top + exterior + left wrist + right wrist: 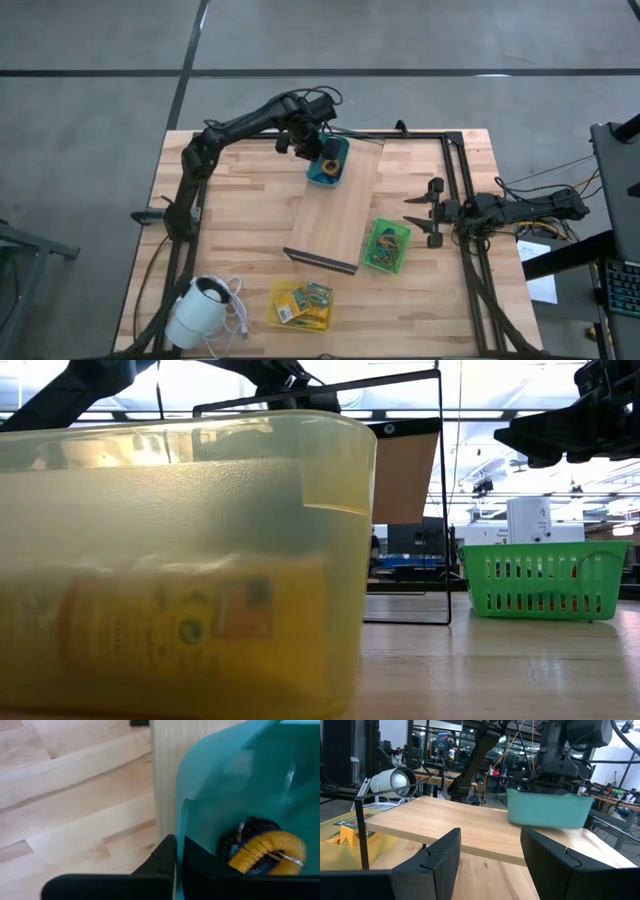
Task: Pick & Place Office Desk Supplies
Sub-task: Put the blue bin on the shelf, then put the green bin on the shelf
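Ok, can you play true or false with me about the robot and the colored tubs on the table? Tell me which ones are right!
1. The left gripper is clamped on the rim of the teal tub. True.
2. The teal tub sits on the wooden board. True; the right wrist view shows it at the board's far end.
3. The green basket is on top of the board. False; it sits on the table beside the board.
4. The right gripper is holding the yellow tub. False; it is open and holds nothing, near the green basket.
5. The teal tub is empty. False; a yellow ring lies inside.
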`<state>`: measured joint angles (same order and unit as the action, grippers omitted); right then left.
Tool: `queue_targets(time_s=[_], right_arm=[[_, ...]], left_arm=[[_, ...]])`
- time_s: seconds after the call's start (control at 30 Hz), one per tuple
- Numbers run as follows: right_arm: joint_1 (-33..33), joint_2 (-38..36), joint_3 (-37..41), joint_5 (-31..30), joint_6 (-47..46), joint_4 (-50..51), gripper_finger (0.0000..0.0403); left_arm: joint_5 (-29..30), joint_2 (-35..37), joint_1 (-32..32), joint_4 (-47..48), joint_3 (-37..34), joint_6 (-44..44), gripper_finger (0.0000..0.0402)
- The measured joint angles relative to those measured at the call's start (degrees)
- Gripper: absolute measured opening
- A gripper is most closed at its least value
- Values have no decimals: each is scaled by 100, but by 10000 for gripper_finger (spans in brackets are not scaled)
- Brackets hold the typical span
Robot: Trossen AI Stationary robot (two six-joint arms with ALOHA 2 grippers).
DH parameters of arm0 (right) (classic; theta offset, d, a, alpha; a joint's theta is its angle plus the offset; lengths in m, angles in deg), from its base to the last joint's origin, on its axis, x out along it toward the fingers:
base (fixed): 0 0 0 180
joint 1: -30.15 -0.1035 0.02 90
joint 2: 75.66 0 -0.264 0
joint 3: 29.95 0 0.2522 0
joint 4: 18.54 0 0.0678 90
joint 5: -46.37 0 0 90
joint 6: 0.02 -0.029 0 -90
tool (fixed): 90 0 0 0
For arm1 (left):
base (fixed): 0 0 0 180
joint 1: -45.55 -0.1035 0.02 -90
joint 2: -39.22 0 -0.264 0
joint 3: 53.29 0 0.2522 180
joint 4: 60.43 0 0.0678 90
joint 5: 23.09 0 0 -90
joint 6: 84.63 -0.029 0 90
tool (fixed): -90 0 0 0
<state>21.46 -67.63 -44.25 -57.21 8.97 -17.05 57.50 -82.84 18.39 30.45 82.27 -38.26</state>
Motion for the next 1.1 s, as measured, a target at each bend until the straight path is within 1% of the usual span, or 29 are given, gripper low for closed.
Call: queue_targets(time_s=[0.13,0.43,0.5,0.6,0.7,0.77,0.9,0.97,1.03,1.1], right_arm=[[0,0,0,2,0,0,206],[0,0,0,2,0,0,206],[0,0,0,2,0,2,206],[0,0,0,2,0,1,206],[-2,0,0,2,0,2,206],[0,0,0,2,0,1,206],[-2,0,0,2,0,2,206],[-2,0,-1,2,0,2,206],[-1,0,0,2,0,1,206],[0,0,0,2,0,2,206]], left_arm=[[-26,0,10,0,0,22,44],[-23,60,7,34,4,16,119],[10,153,7,47,7,-81,131],[117,377,29,84,9,-479,141],[424,600,200,104,-24,-797,145],[737,741,368,107,-31,-893,145],[1658,1055,779,83,-33,-1068,145],[2006,1196,1040,43,-72,-1210,145],[2311,1377,1354,-112,-309,-1307,145],[2584,1628,1661,-388,-716,-1351,145]])
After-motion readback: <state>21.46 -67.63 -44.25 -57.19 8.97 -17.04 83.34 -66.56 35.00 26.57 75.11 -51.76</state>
